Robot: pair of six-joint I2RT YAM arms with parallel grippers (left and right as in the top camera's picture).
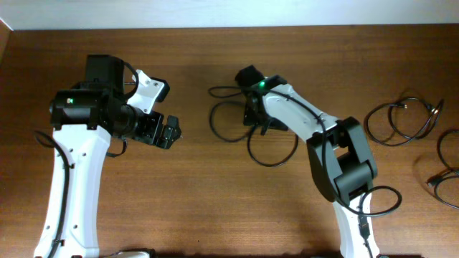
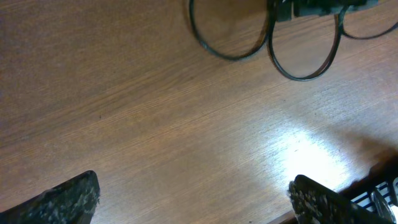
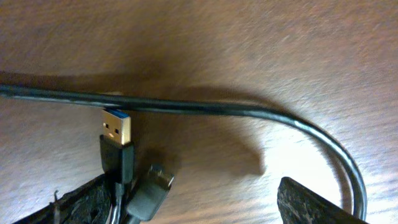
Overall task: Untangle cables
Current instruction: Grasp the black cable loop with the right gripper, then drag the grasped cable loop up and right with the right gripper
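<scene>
A tangle of thin black cables [image 1: 251, 140] lies in loose loops at the table's centre. My right gripper [image 1: 254, 107] hovers over its upper part and is open. In the right wrist view, a USB plug with a gold metal tip [image 3: 117, 130] and a second smaller plug [image 3: 150, 186] lie by the left finger of the right gripper [image 3: 199, 208]. One cord [image 3: 217, 109] runs across above them. My left gripper [image 1: 171, 131] is open and empty, left of the tangle. The left gripper [image 2: 193, 202] sees the loops [image 2: 230, 43] far ahead in its wrist view.
Two separate cable coils lie at the right: one [image 1: 401, 122] at mid right, one [image 1: 448, 168] at the table's right edge. The right arm's own thicker cable [image 1: 380, 201] loops beside its base. The table's far edge [image 1: 229, 29] meets a white wall.
</scene>
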